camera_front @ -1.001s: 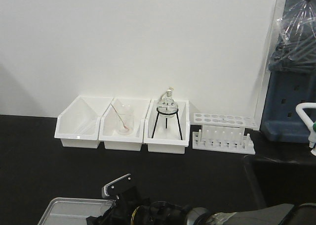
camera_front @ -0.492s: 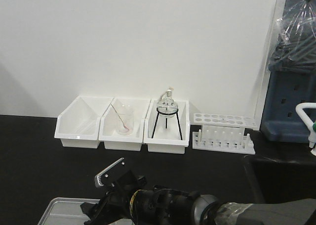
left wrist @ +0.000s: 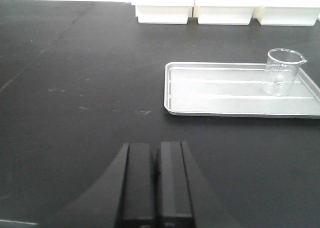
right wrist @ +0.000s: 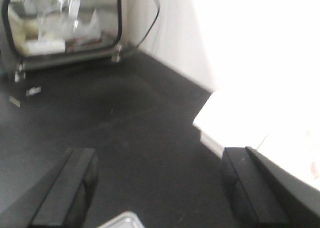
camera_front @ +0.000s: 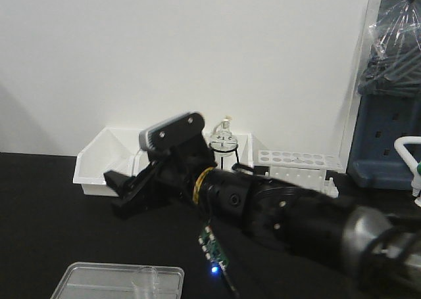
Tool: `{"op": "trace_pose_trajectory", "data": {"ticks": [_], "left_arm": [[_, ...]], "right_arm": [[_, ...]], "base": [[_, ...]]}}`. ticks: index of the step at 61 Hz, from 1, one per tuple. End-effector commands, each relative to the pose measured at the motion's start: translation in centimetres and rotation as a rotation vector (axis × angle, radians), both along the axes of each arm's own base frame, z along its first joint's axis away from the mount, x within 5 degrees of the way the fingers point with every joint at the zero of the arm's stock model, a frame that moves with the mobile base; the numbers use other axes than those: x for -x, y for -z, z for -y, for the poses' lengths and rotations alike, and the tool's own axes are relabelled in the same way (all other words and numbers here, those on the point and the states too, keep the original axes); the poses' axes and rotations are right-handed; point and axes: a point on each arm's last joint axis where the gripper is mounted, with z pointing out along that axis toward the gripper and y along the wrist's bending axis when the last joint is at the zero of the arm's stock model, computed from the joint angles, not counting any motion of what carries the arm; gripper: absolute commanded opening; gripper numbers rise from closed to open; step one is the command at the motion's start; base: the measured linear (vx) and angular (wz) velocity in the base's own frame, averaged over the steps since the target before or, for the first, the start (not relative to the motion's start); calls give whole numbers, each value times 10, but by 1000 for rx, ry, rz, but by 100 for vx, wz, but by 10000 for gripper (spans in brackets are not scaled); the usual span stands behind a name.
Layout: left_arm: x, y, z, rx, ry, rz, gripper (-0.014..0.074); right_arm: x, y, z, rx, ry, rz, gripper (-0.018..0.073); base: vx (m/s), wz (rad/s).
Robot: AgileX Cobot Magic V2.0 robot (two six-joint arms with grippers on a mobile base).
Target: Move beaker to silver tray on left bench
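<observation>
The beaker (left wrist: 283, 71) – small clear glass cylinder w/ a pour spout at its lip – stands upright inside the silver tray (left wrist: 220, 90), toward the tray's right end in the left wrist view. Tray is shallow, rectangular, dull grey metal w/ a raised rim, rounded corners and two long ridges pressed into its floor. It lies flat on the left bench (left wrist: 85, 87), whose matte black top shows faint scuffs and dust.

Left gripper (left wrist: 156, 180): two flat black fingers pressed together, no gap between them, nothing held; it sits near the camera, well apart from the tray. Right gripper (right wrist: 160, 188): blocky black fingers spread wide at either side of the right wrist view, released, bare bench top between them. In the front view the right arm (camera_front: 276, 213) – glossy black, rounded housings, a yellow ring at the wrist – reaches leftward above the bench, w/ a small green circuit board (camera_front: 214, 246) and a blue light hanging under it.

Far side, against the white wall: white plastic bins (camera_front: 99, 158) in a row, partly hidden by the arm; a round flask (camera_front: 222, 140) on a thin black tripod in one; a white test-tube rack (camera_front: 299, 161) to the right. Tray and beaker also show at the front view's near-left edge.
</observation>
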Motion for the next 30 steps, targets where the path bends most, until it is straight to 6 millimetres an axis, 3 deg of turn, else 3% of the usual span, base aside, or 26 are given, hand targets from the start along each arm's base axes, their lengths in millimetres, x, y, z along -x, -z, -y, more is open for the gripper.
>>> {"op": "trace_pose_trajectory", "data": {"ticks": [1, 17, 30], "left_arm": [[-2, -1, 0, 5, -1, 65, 1], [-2, -1, 0, 5, -1, 65, 1], [-2, -1, 0, 5, -1, 65, 1]], "right_arm": [[30, -50, 25, -66, -10, 84, 568], [109, -42, 80, -42, -60, 82, 545], [141, -30, 105, -38, -58, 76, 543]], "base": [[0, 0], [0, 0], [0, 0]]}}
